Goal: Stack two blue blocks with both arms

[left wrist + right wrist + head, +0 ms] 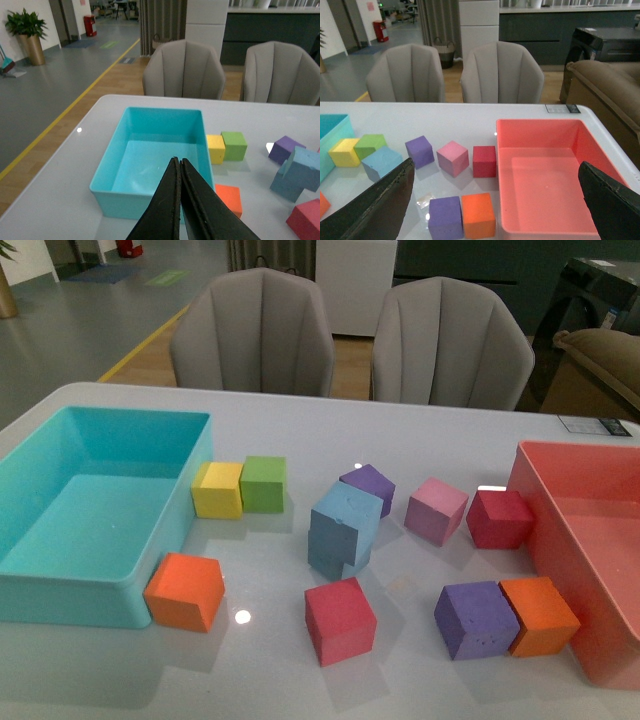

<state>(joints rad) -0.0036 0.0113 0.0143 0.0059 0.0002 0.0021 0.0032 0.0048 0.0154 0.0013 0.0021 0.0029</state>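
Note:
Two blue blocks stand in the middle of the table, one on the other. The upper blue block [352, 512] sits askew on the lower blue block [324, 546], which shows darker beneath it. The left wrist view has them far to the side, upper [304, 167] over lower [283, 186]. My left gripper [179, 161] is shut and empty, held above the turquoise bin, well away from the stack. My right gripper [496, 165] is wide open with nothing between its fingers [385, 205], above the table by the pink tray; the blue stack [382, 162] lies just beyond one finger. Neither arm appears in the front view.
A turquoise bin [60, 600] fills the left side and a pink tray [540, 500] the right. Loose cubes surround the stack: yellow [218, 490], green [263, 483], orange [185, 590], red [340, 620], purple [368, 485], pink [436, 510]. Two grey chairs stand behind the table.

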